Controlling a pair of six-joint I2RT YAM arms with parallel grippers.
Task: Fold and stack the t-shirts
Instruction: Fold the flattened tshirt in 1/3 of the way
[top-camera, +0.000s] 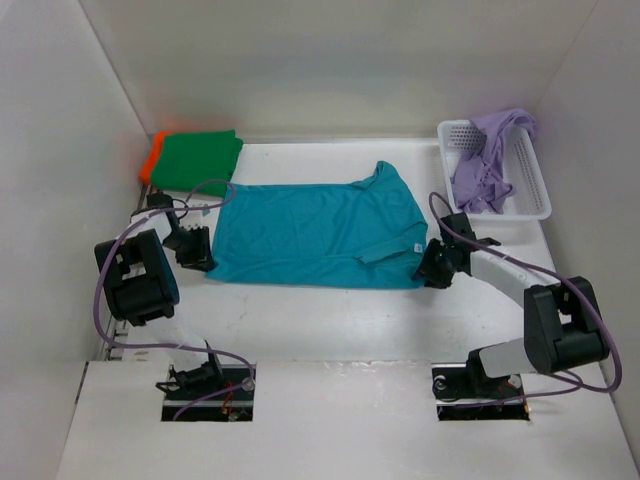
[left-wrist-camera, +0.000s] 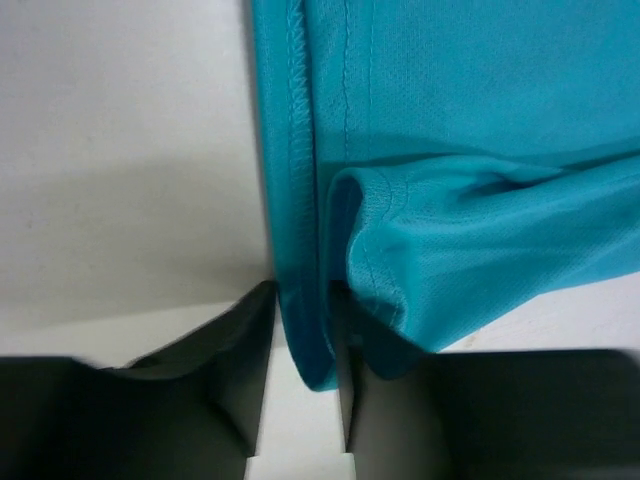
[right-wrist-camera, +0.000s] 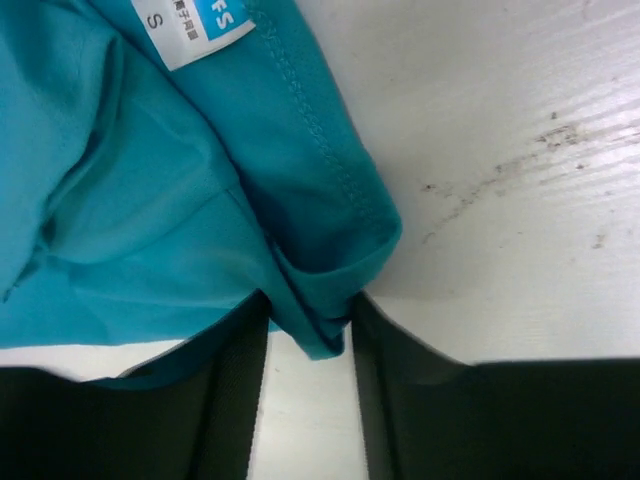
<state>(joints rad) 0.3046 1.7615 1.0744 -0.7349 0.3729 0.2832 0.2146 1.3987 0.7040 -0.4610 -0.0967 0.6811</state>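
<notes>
Jaws of the left gripper stand apart, with the stitched hem of the teal shirt running down between them. The right gripper is parted too, and a folded corner of the same shirt lies in its gap. Near that corner, at the top of the right wrist view, a white tag reads "S", with blue letters "FS" cut off by the frame edge. The teal shirt lies spread out on the table, mid-frame in the overhead view, with a gripper at each end. At upper left the green shirt sits folded on the orange shirt. At upper right the lavender shirt is heaped in a white basket.
</notes>
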